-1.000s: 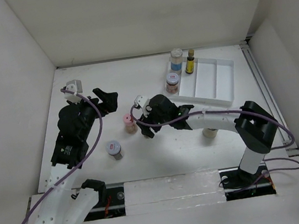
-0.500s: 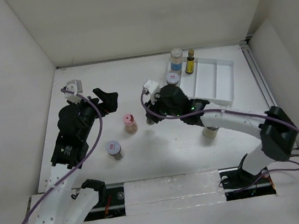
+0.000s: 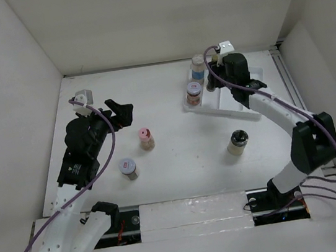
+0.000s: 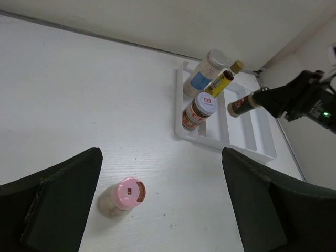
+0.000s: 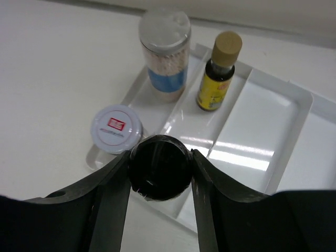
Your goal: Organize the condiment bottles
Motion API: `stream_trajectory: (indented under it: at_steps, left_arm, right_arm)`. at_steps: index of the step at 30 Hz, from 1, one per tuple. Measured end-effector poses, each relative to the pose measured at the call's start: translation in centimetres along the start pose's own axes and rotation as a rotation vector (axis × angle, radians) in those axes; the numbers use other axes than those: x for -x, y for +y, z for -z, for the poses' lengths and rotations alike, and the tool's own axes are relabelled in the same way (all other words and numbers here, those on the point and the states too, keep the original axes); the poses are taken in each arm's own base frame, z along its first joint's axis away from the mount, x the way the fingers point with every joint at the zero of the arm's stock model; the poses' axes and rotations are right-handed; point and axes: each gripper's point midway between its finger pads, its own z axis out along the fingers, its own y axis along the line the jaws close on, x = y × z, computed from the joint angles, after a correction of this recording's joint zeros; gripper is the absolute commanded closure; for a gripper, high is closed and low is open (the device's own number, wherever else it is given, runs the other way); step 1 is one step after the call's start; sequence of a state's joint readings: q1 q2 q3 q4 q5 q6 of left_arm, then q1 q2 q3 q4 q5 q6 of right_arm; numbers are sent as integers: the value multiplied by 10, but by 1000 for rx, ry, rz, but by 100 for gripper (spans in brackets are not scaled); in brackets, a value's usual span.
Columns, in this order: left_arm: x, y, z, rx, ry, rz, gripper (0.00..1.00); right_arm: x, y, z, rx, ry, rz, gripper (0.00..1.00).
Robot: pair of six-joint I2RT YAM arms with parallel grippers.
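The right gripper (image 5: 160, 181) is clamped on a dark-capped bottle (image 4: 240, 105) and holds it above the white divided tray (image 3: 239, 100). This is probably to set it down beside the blue-labelled jar (image 5: 165, 52), yellow bottle (image 5: 216, 79) and red-labelled jar (image 5: 116, 128) standing in the tray's left part. Its arm stretches far forward over the tray, while the left gripper (image 3: 120, 110) hangs spread and empty, well to the left of the tray.

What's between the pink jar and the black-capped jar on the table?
Nothing. In the top view, only bare table separates the pink jar and black-capped jar.
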State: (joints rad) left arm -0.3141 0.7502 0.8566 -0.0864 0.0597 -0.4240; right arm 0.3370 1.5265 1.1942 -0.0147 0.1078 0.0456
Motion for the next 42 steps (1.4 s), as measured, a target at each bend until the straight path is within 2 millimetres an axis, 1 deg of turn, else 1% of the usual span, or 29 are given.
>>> stream_trajectory:
  at_steps: [4, 7, 10, 11, 15, 18, 21, 22, 23, 25, 26, 29, 30, 32, 34, 35, 38, 40, 42]
  left_arm:
    - [-1, 0, -1, 1, 4, 0, 6]
    - [-1, 1, -1, 2, 4, 0, 6]
    - [-1, 1, -1, 3, 5, 0, 6]
    - [-2, 1, -1, 3, 6, 0, 6]
    - [-2, 1, -2, 4, 6, 0, 6]
    - [-2, 1, -2, 4, 6, 0, 6]
    - [-3, 1, -3, 5, 11, 0, 6]
    - [-3, 2, -3, 6, 13, 0, 6]
    - [-4, 2, -4, 8, 15, 0, 6]
    - [-5, 3, -5, 9, 18, 0, 6]
    - [-5, 3, -5, 9, 18, 0, 6]
    - [-5, 3, -5, 9, 18, 0, 6]
    - [-5, 3, -5, 9, 18, 0, 6]
    - [-5, 2, -5, 6, 19, 0, 6]
    - [-5, 2, -5, 5, 20, 0, 6]
    - [-5, 1, -4, 3, 22, 0, 6]
    - [-5, 0, -4, -2, 20, 0, 5]
    - [-4, -1, -2, -7, 16, 0, 5]
    - [-2, -3, 0, -16, 11, 0, 5]
  right_arm:
    - [-40, -22, -42, -43, 114, -13, 62]
    - [-57, -35, -59, -67, 160, -20, 62]
    - [-60, -41, -70, -80, 170, -24, 62]
    - [-60, -43, -73, -82, 169, -26, 61]
    - [-60, -43, -84, -64, 170, -31, 60]
    - [-69, -42, -93, -55, 187, -32, 58]
    - [-81, -41, -103, -49, 210, -31, 51]
    - [-80, -40, -106, -47, 203, -32, 48]
    - [-79, -40, -106, -44, 201, -33, 39]
    - [-78, -39, -106, -41, 200, -32, 32]
    - [-78, -39, -106, -41, 200, -34, 27]
    - [-76, -38, -105, -38, 198, -33, 19]
    - [-74, -37, -103, -37, 194, -32, 15]
    - [-67, -36, -93, -36, 180, -31, 11]
    - [-52, -34, -75, -40, 148, -28, 8]
    - [-44, -33, -66, -43, 130, -27, 8]
    - [-11, -22, -18, -54, 35, -29, 5]
    - [-2, -13, 16, -57, -15, -45, 0]
    - [-3, -4, 50, -57, -49, -63, 0]
